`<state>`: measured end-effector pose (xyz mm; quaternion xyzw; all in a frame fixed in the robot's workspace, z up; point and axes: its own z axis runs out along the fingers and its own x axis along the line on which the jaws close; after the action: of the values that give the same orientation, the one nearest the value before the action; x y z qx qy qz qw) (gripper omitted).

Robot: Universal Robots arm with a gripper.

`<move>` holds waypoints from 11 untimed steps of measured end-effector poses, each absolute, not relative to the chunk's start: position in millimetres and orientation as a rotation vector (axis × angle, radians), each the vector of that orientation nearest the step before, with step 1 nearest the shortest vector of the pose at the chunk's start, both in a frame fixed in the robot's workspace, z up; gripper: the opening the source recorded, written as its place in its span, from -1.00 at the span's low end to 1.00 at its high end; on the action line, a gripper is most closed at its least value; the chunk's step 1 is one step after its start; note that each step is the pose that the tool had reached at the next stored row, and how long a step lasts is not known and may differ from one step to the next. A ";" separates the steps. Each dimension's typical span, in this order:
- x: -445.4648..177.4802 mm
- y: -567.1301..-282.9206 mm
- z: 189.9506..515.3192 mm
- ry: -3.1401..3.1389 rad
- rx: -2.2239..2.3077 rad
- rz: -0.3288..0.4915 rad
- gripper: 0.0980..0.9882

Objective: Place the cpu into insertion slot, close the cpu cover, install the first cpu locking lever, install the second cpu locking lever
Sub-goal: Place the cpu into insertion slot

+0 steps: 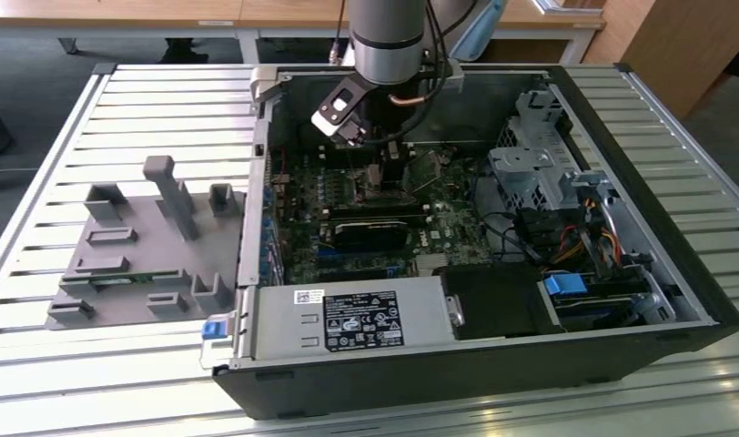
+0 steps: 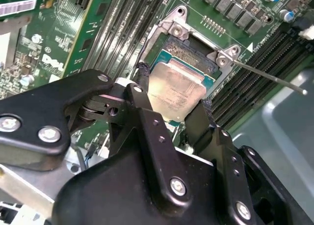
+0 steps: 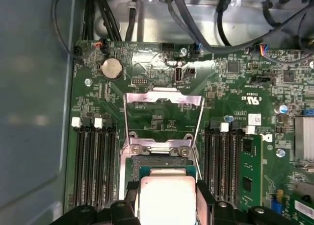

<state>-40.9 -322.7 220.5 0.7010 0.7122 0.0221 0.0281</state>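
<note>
The end effector [image 2: 173, 86] hides one edge of the cpu [image 2: 177, 90], which covers most of the insertion slot [image 2: 196, 44].

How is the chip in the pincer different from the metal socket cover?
The chip is a solid pale square, while the cover is a thin frame with a large open window. The chip sits between the fingers of the pincer over the socket, while the cover is flipped open away from the socket, and nothing grips it. Both are silvery, square and roughly the size of the socket.
</note>
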 end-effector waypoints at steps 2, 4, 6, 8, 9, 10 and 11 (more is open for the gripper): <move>-41.2 -322.6 217.0 2.198 2.163 0.067 0.00; -41.1 -322.5 213.6 2.198 2.163 0.067 0.00; -41.2 -322.5 211.2 2.198 2.163 0.067 0.00; -41.2 -322.5 209.2 2.198 2.163 0.067 0.00; -41.2 -322.5 208.2 2.198 2.163 0.067 0.00; -41.2 -322.4 207.4 2.198 2.163 0.067 0.00; -41.2 -322.2 206.4 2.198 2.163 0.067 0.00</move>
<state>-41.2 -322.2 206.4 0.7010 0.7122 0.0217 0.0285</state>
